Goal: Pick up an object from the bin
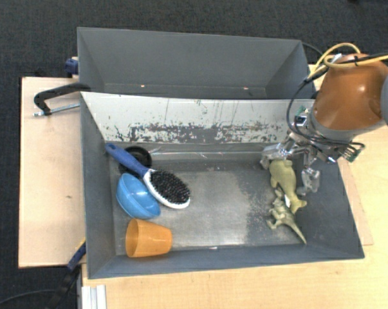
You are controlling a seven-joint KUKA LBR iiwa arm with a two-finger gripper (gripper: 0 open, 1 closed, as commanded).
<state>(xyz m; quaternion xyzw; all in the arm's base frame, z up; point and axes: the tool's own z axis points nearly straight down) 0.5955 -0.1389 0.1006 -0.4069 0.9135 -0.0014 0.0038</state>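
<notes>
Hovering low over the olive-green toy dinosaur point(287, 199), my claw point(291, 169) sits at the animal's upper end, the end nearer the bin's back wall. I cannot tell from here how far the claw is open, or whether it has any hold on the toy. The dinosaur lies lengthwise on the floor of the grey bin point(213, 56), running away from my claw toward the front wall. I judge the thick body the best place to take it, squeezing across its narrow width; the tail and legs look too thin and would likely slip out or let the toy swing. The sloping side wall just beyond the dinosaur is what I must mind, since my wrist has little room there, so a straight lift seems wiser than any sideways drag. A second, smaller olive-green toy crowds the dinosaur's lower end. Well apart from the dinosaur, across bare floor, lie a blue-handled brush point(163, 184), a blue bowl point(136, 198) touching it, an orange cup point(148, 238) and a small black thing point(139, 154).
</notes>
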